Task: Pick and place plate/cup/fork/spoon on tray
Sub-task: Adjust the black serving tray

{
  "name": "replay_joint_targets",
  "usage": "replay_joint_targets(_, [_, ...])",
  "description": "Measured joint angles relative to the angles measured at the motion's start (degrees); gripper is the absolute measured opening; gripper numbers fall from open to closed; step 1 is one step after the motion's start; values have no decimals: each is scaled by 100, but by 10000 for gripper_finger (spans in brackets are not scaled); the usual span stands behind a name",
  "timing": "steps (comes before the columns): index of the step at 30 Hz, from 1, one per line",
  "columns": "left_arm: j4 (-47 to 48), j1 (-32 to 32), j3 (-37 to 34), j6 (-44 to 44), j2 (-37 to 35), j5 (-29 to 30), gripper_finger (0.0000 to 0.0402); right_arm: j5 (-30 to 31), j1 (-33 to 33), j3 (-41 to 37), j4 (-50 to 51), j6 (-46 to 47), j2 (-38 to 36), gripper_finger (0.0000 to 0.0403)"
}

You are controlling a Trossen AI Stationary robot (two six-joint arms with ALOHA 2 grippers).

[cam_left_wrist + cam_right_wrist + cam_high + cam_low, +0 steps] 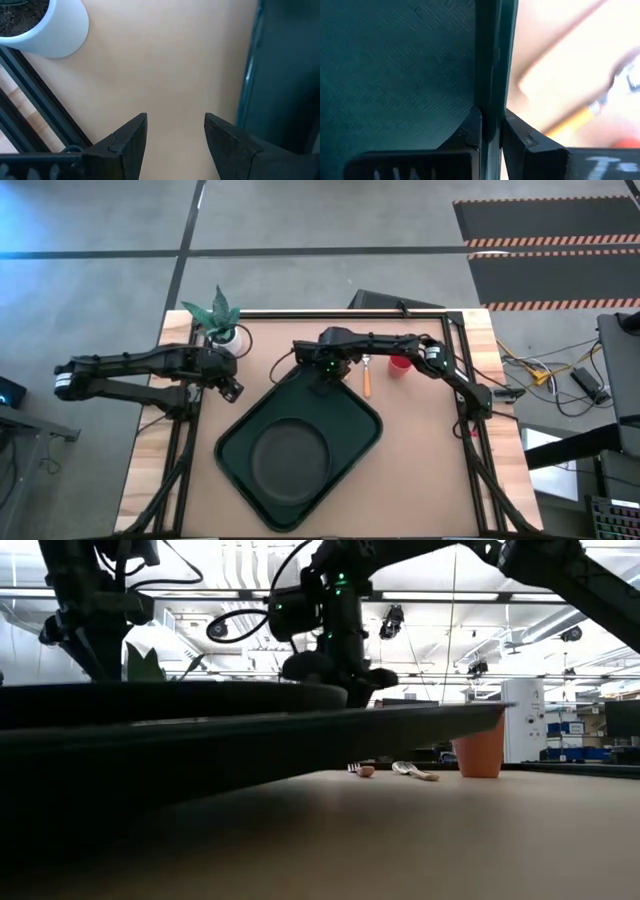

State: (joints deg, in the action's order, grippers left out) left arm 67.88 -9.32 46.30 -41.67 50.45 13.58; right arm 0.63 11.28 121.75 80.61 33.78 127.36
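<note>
The dark green tray [345,408] lies askew in the middle of the table, with the dark plate [290,460] lying in its near half. My right gripper [322,380] is shut on the tray's far rim. The red cup [400,365] stands to the right of it, beyond the tray. An orange-handled utensil [367,377] lies between the cup and the tray. The low view shows both the fork [357,769] and the spoon [412,771] lying on the table. My left gripper [232,390] is open and empty to the left of the tray. My right gripper pinches the tray's far rim [490,100] between its two fingers [470,131], one inside the tray and one outside. The fingers come from above, pointing down. In the low view this far end of the tray [480,715] stands clear above the table.
A white pot with a green plant [222,325] stands at the far left, close behind my left gripper; it also shows in the left wrist view [50,25]. Black frame rails [180,430] run along the table's left and right sides.
</note>
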Motion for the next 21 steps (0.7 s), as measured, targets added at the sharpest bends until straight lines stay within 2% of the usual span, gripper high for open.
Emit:
replay_joint_targets(9, [-13,0,-7,2,-238,15,180,-23,-302,-615,469,698,-572,27])
replay_joint_targets(14, [-15,0,-9,2,-326,17,180,-158,-544,-1473,294,1390,-1136,27])
replay_joint_targets(21, [-198,0,-82,4,-308,17,180,-301,-1034,-2889,-591,2689,-2132,27])
